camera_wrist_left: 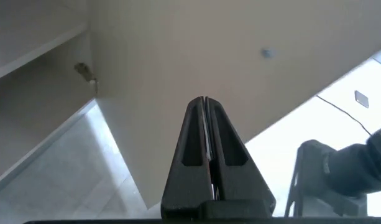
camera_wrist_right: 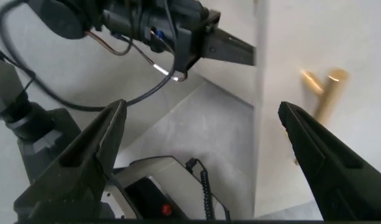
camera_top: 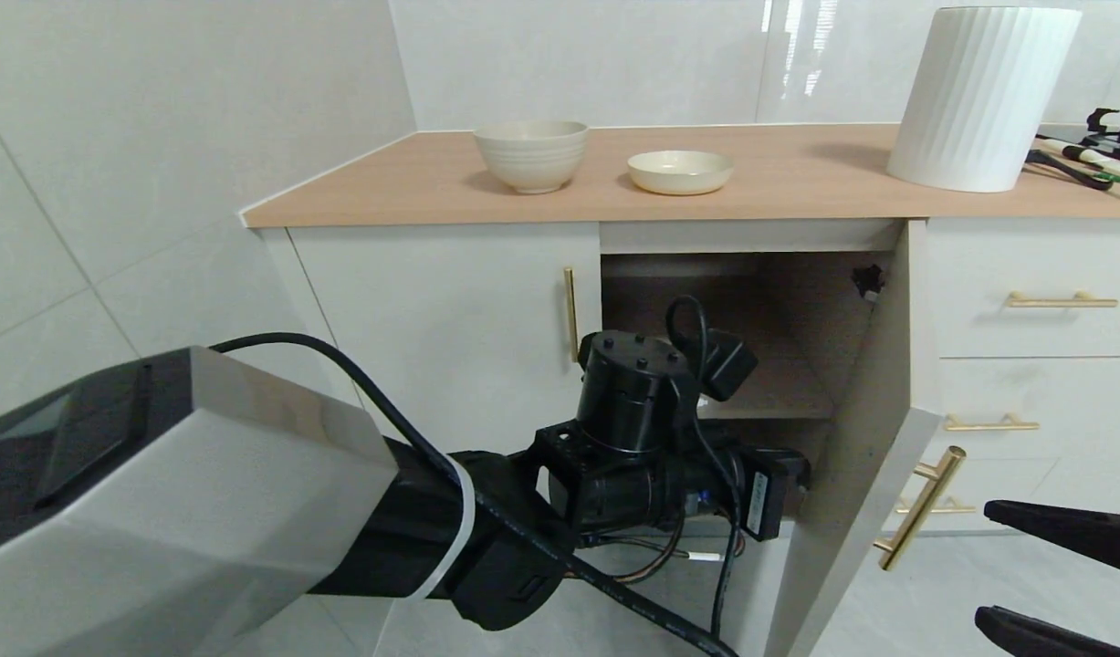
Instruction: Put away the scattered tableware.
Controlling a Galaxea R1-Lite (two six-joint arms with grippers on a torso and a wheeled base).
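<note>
Up on the wooden counter (camera_top: 797, 178) sit bowl (camera_top: 531, 155) and dish (camera_top: 679, 172), left tool (camera_wrist_left: 204, 101) pressed together, right tool (camera_wrist_right: 201, 111) spread.

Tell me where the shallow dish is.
In the head view the shallow dish sits on the wooden countertop, just right of the deeper bowl, well left of the white ribbed container, directly above the open cabinet.

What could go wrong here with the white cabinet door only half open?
1. The shut left gripper is behind the white cabinet door, by its inner face; pushing with closed fingers, it may slide off.
2. The open right gripper hangs near the door's brass bar handle; a wider swing could strike it.
</note>
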